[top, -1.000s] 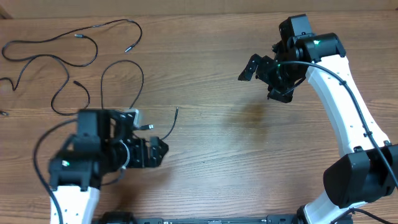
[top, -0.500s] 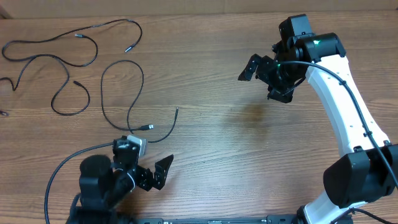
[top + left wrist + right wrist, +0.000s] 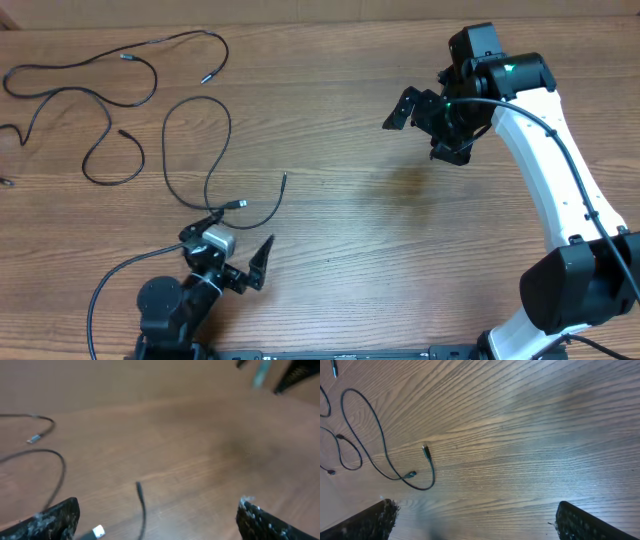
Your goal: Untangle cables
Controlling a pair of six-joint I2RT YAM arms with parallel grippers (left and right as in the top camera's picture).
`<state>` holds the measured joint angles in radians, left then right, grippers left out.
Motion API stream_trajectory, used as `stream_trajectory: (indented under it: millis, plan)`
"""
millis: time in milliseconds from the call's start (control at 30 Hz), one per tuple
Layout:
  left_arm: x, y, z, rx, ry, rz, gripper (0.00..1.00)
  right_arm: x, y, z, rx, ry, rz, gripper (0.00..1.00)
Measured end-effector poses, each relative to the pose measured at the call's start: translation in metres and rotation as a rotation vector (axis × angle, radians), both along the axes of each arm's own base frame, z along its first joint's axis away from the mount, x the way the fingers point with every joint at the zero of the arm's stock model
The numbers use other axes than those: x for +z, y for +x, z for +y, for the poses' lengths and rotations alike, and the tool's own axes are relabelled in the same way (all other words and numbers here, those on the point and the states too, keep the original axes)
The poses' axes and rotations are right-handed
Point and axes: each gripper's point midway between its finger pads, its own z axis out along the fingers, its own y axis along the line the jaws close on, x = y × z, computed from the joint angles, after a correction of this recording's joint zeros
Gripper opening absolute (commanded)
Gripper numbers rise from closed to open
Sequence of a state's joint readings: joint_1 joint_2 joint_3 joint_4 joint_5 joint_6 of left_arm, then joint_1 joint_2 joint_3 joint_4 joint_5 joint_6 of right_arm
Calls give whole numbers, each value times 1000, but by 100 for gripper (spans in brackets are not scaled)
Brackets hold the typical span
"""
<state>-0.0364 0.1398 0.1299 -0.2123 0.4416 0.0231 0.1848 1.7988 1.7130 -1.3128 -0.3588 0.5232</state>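
Overhead — cables (image 3: 196, 98) loose on wooden table (image 3: 350, 230) — left tool (image 3: 238, 240) nearby, wide-jawed.

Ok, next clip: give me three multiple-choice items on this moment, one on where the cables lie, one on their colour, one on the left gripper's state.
1. In the overhead view, which part of the table holds the cables?
A) left side
B) right side
C) far right corner

2. What colour are the cables?
A) white
B) black
C) red

3. The left gripper is:
A) shut on a cable
B) shut, empty
C) open, empty

Answers:
1 A, every loop lies left of centre.
2 B, thin black cords on brown wood.
3 C, its fingers stand wide apart, gripping nothing.
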Motion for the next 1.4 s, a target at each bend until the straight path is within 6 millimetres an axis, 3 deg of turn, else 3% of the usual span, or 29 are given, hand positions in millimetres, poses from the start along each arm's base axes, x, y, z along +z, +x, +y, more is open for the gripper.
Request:
stream_trajectory:
  millis: [167,533,633,733,1400]
  plan:
    - [-5,10,17,105,-41,-69,100,0,0,0,0,0,0,100]
    - [18,21,63,374,-61,-184,100,0,0,0,0,0,0,100]
    - [-1,21,77,460,-41,-117,100,0,0,0,0,1,0,100]
    - [-1,21,86,506,-29,-118,99,0,0,0,0,0,0,100]
    - [-1,21,91,525,56,-136,100,0,0,0,0,0,-1,100]
